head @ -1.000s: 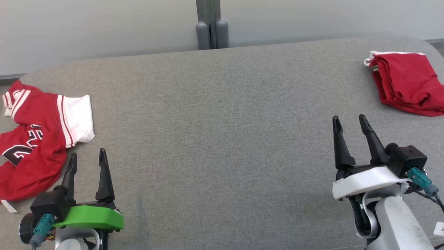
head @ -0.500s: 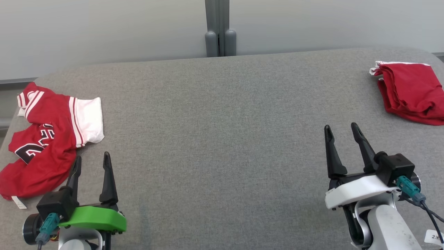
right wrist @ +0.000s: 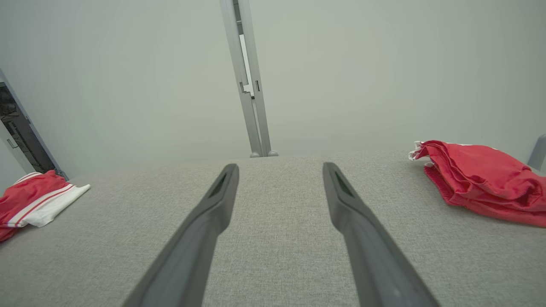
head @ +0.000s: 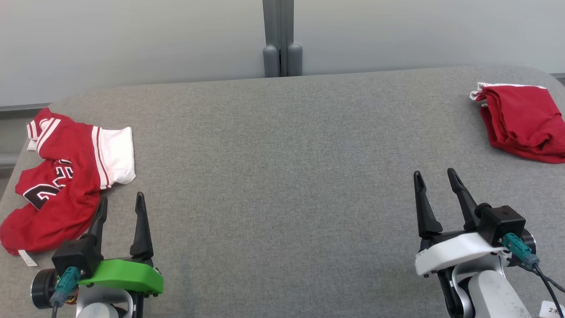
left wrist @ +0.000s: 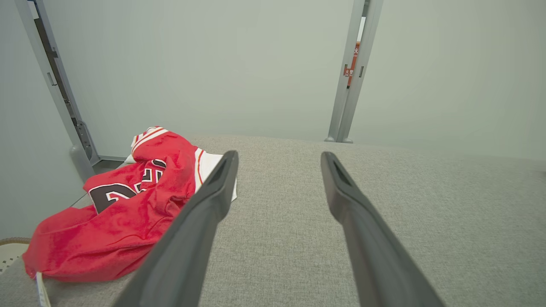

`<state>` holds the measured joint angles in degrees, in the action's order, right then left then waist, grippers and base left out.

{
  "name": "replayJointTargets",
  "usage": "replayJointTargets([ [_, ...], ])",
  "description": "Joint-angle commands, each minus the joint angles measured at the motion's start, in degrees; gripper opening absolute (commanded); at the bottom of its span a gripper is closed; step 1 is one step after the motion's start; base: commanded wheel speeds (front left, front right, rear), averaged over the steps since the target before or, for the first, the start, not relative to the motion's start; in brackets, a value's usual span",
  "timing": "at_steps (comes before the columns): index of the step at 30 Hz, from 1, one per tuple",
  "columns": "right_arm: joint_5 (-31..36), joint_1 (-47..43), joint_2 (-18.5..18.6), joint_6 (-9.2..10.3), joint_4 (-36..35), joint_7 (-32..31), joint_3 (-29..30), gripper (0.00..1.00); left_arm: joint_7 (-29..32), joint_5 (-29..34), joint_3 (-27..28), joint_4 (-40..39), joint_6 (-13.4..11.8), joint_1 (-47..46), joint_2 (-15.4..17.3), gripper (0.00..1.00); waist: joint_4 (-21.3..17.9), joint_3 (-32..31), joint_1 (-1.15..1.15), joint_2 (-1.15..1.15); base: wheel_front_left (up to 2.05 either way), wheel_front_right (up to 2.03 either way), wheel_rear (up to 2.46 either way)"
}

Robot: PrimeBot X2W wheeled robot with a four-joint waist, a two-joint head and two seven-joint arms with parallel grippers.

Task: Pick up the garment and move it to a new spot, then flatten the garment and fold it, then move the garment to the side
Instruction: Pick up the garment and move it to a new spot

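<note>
The left jaws and right jaws gape empty. The crumpled jersey lies just beside the left jaws; every step seemingly lies ahead.

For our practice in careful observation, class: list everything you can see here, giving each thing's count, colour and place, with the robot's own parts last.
jersey: one, red and white with black numerals, crumpled at the table's left edge
label: one, white, at the jersey's near corner
folded cloth: one, red with a white edge, far right of the table
table: one, grey fabric top, spanning the head view
post: one, grey, upright behind the table's far edge
wall: one, pale, behind the table
left gripper: one, dark fingers on a green mount, open, beside the jersey
right gripper: one, dark fingers on a white mount, open, near right
</note>
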<state>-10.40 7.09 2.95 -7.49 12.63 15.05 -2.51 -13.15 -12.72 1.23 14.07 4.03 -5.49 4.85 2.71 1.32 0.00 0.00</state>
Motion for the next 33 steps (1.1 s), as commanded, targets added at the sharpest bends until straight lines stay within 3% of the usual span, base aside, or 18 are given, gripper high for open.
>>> replayJointTargets([
  [1, 0.2, -0.8, 0.0, -0.01, 0.2, 0.2, 0.0, 1.00, 0.2, 0.5, -0.1, -0.1, -0.4, 0.4, 0.6, 1.00, 0.0, -0.1, 0.00, 0.00, 0.00, 0.00, 0.00],
  [21, 0.4, -1.4, 0.0, -0.01, 1.3, 0.2, -0.1, 1.00, 1.4, 0.1, -0.7, -0.2, -1.6, 1.3, 1.7, 1.00, 1.4, -0.8, 0.00, 0.00, 0.00, 0.00, 0.00],
  [33, 0.6, -1.4, 0.0, -0.01, 1.9, 0.2, -0.3, 1.00, 1.8, -0.6, -0.4, -0.5, -3.0, 0.5, 2.2, 1.00, 8.2, 0.4, 0.00, 0.00, 0.00, 0.00, 0.00],
])
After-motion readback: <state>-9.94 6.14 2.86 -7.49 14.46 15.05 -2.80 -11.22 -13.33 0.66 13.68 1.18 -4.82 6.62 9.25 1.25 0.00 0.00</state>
